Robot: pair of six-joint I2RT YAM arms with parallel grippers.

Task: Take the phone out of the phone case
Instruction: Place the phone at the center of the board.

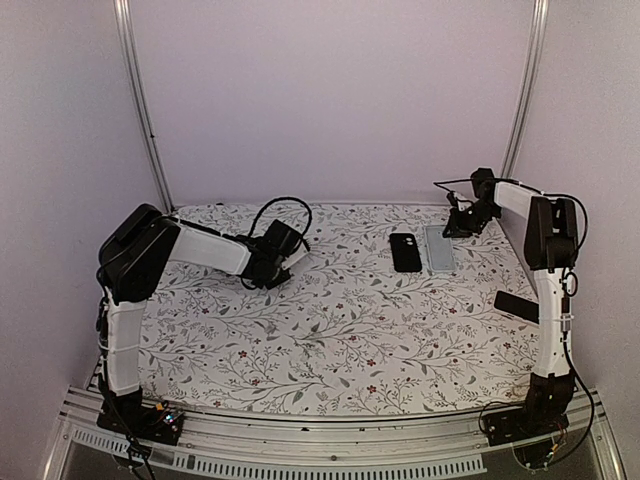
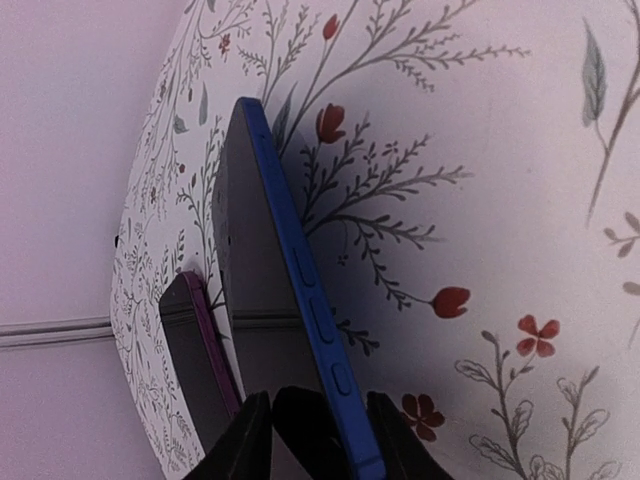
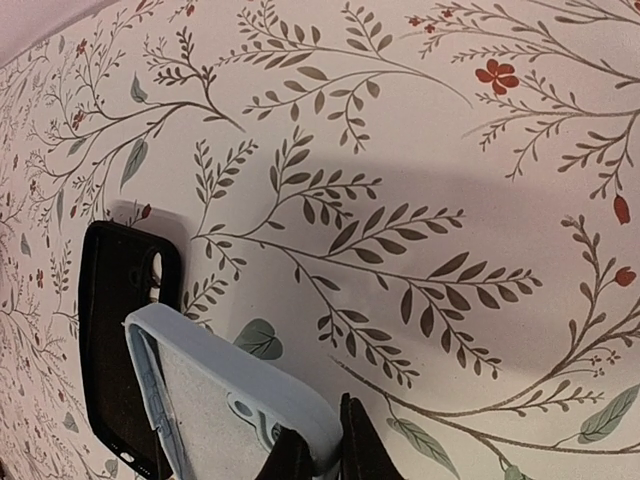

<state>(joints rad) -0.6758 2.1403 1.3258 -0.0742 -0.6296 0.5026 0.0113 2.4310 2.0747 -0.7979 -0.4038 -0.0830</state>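
Observation:
My left gripper (image 2: 322, 440) is opening around the lower end of a dark phone with a blue edge and side buttons (image 2: 300, 270), on edge over the floral cloth. In the top view this gripper (image 1: 281, 260) is at the left middle. A light-blue phone case (image 3: 215, 400) lies open side up and looks empty; my right gripper (image 3: 325, 455) is shut on its corner rim. In the top view the case (image 1: 438, 248) is at the back right, with the right gripper (image 1: 456, 226) at its far end.
An empty black case (image 3: 115, 330) lies just left of the light-blue one (image 1: 405, 252). A purple-edged dark slab (image 2: 195, 365) lies beyond the blue phone. A flat black object (image 1: 515, 305) lies by the right arm. The table's back edge meets the wall.

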